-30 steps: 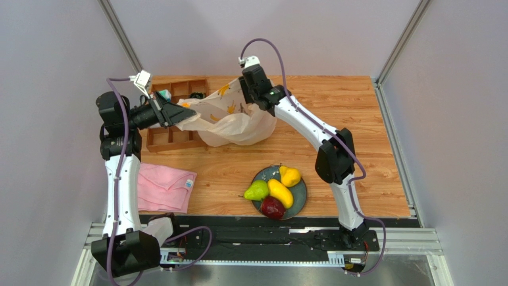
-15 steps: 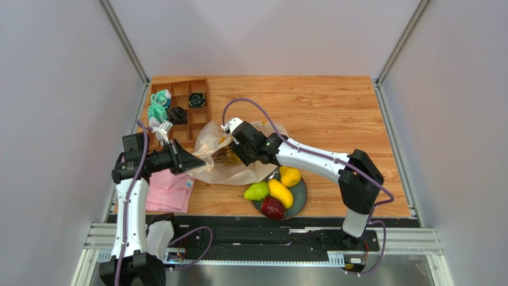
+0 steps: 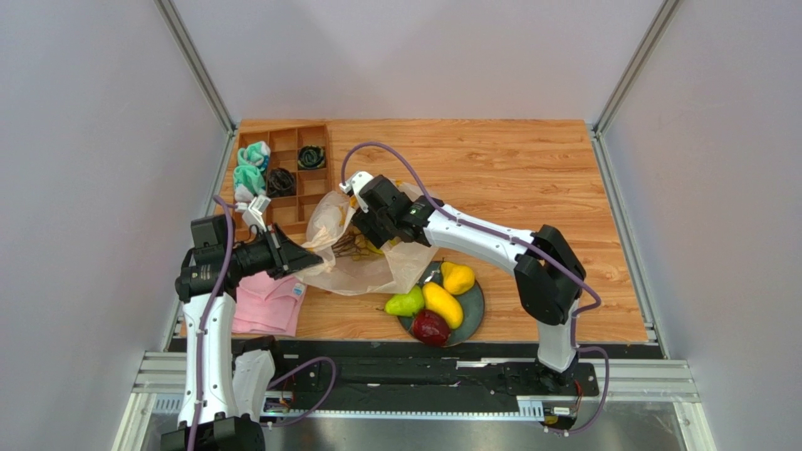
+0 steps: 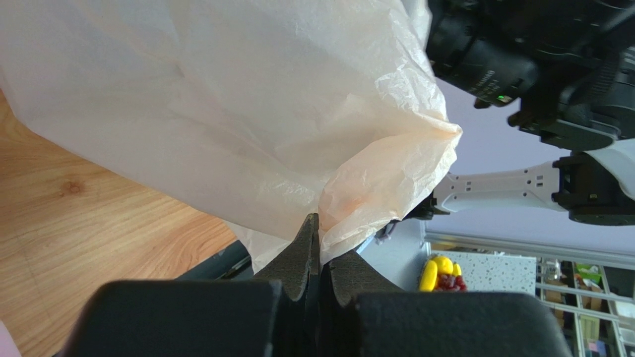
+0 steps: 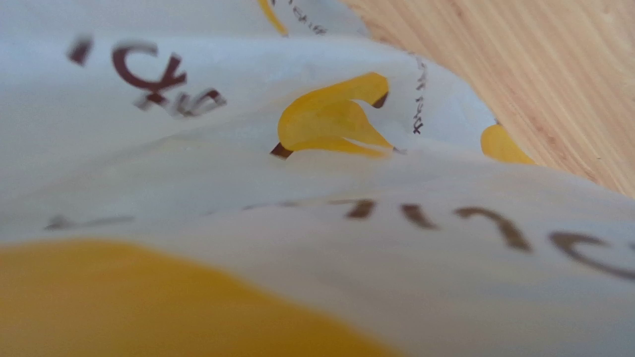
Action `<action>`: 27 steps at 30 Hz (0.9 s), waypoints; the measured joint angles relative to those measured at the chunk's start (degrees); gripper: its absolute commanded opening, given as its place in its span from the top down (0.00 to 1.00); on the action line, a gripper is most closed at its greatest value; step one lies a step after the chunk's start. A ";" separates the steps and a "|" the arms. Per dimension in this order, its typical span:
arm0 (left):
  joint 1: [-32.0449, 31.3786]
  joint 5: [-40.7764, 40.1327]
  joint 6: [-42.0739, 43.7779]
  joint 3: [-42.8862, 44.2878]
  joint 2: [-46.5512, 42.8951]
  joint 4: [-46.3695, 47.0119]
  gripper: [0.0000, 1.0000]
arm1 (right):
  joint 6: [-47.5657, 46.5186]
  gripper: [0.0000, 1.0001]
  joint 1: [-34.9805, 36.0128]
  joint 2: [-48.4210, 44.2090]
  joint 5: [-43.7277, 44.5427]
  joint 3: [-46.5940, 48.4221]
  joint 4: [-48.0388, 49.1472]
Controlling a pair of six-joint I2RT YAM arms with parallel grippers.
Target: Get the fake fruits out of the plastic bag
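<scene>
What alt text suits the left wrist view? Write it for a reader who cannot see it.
The left gripper, jaws closed, pinches a fold of the crinkly cream plastic bag, which fills most of the frame. The wooden table shows at lower left, and the black right arm at upper right.

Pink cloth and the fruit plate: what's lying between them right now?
Top view shows bare table between the pink cloth and the plate. The plastic bag lies just beyond that stretch; the green pear hangs over the plate's left rim.
</scene>
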 measured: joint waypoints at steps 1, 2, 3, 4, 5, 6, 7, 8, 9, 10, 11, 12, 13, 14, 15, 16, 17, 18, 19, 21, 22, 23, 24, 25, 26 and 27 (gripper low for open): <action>0.00 -0.02 0.02 0.00 -0.04 0.00 1.00 | -0.42 0.37 -0.09 0.76 -0.42 0.07 -0.13; 0.00 -0.07 0.04 0.00 -0.07 0.02 1.00 | -0.96 0.37 -0.26 1.64 -1.27 0.17 -0.46; 0.00 -0.15 0.07 0.00 -0.09 0.09 1.00 | -1.70 0.37 -0.46 2.54 -2.36 0.26 -1.03; 0.00 -0.24 0.09 0.00 -0.09 0.17 1.00 | -2.54 0.37 -0.66 3.23 -3.54 0.28 -1.73; 0.00 -0.35 0.11 0.00 -0.13 0.31 1.00 | -3.26 0.36 -0.85 3.82 -4.79 0.28 -2.45; 0.00 -0.44 0.11 0.00 -0.15 0.50 1.00 | -4.24 0.34 -0.94 4.31 -5.90 0.28 -3.13; 0.00 -0.46 0.11 0.00 -0.22 0.68 1.00 | -4.94 0.33 -1.01 4.61 -6.56 0.28 -3.56; 0.00 -0.48 0.07 0.00 -0.26 0.87 1.00 | -5.79 0.29 -1.14 4.83 -7.23 0.28 -3.96; 0.00 -0.46 0.04 0.00 -0.31 1.05 1.00 | -6.84 0.26 -1.22 5.09 -7.87 0.28 -4.48; 0.00 -0.46 0.02 0.00 -0.31 1.14 1.00 | -7.41 0.23 -1.29 5.31 -8.33 0.28 -4.70; 0.00 -0.46 0.00 0.00 -0.35 1.29 1.00 | -8.24 0.21 -1.38 5.55 -8.76 0.28 -4.79; 0.00 -0.46 0.00 0.00 -0.37 1.46 1.00 | -9.09 0.20 -1.40 5.84 -9.11 0.28 -4.85; 0.00 -0.46 0.00 0.00 -0.39 1.57 1.00 | -9.73 0.19 -1.42 6.12 -9.42 0.28 -5.07; 0.00 -0.44 0.00 0.00 -0.42 1.66 1.00 | -10.36 0.18 -1.42 6.43 -9.44 0.35 -5.35; 0.00 -0.44 0.00 0.00 -0.46 1.86 1.00 | -11.06 0.18 -1.42 6.95 -9.42 0.63 -5.81; 0.00 -0.42 0.00 0.00 -0.46 1.97 1.00 | -11.67 0.18 -1.42 7.26 -9.38 0.85 -6.16; 0.00 -0.42 0.00 0.00 -0.48 2.01 1.00 | -12.39 0.17 -1.49 7.37 -9.33 1.14 -6.91; 0.00 -0.42 0.00 0.00 -0.48 2.05 1.00 | -13.07 0.17 -1.73 7.30 -9.35 1.20 -7.61; 0.00 -0.42 0.00 0.00 -0.50 2.08 1.00 | -13.70 0.17 -1.92 6.97 -9.38 1.46 -8.74; 0.00 -0.42 0.02 0.00 -0.63 2.16 1.00 | -14.93 0.20 -2.29 6.14 -9.44 2.56 -11.80; 0.00 -0.42 0.02 0.00 -0.68 2.25 1.00 | -15.54 0.21 -2.58 5.46 -9.73 3.28 -13.60; 0.00 -0.44 0.04 0.00 -0.70 2.43 1.00 | -16.13 0.22 -2.95 4.52 -10.19 3.98 -15.26; 0.00 -0.48 0.02 0.00 -0.72 2.62 1.00 | -16.61 0.24 -3.23 3.37 -10.95 4.48 -16.68; 0.00 -0.46 0.02 0.00 -0.72 2.89 1.00 | -16.90 0.24 -3.39 2.25 -12.02 4.72 -17.59; 0.00 -0.46 0.02 0.00 -0.72 3.15 1.00 | -17.25 0.25 -3.67 0.74 -13.75 4.79 -18.47; 0.00 -0.46 0.00 0.00 -0.72 3.32 1.00 | -17.62 0.27 -3.93 -0.74 -15.50 4.79 -19.19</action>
